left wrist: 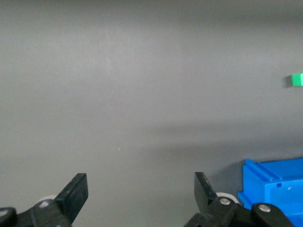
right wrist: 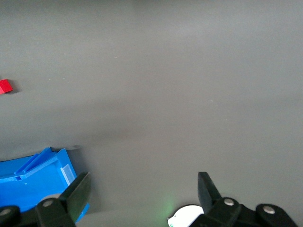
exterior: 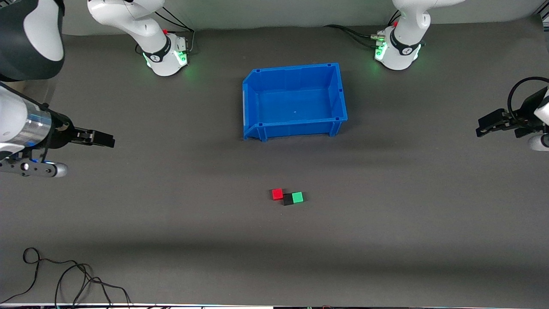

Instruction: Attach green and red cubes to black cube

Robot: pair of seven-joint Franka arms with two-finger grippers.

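Three small cubes sit in a row on the grey mat, nearer the front camera than the blue bin. The black cube (exterior: pixel 288 199) is in the middle, with the red cube (exterior: pixel 277 194) touching it toward the right arm's end and the green cube (exterior: pixel 297 197) touching it toward the left arm's end. My left gripper (exterior: pixel 481 127) hangs open over the mat at the left arm's end, nothing between its fingers (left wrist: pixel 75 191). My right gripper (exterior: pixel 109 140) hangs open over the right arm's end, also empty. The left wrist view catches the green cube (left wrist: pixel 297 79), the right wrist view the red cube (right wrist: pixel 5 86).
An open blue plastic bin (exterior: pixel 257 128) stands mid-table between the two bases; its corner shows in both wrist views (left wrist: pixel 272 182) (right wrist: pixel 33 182). Loose black cables (exterior: pixel 64 274) lie at the table's near edge toward the right arm's end.
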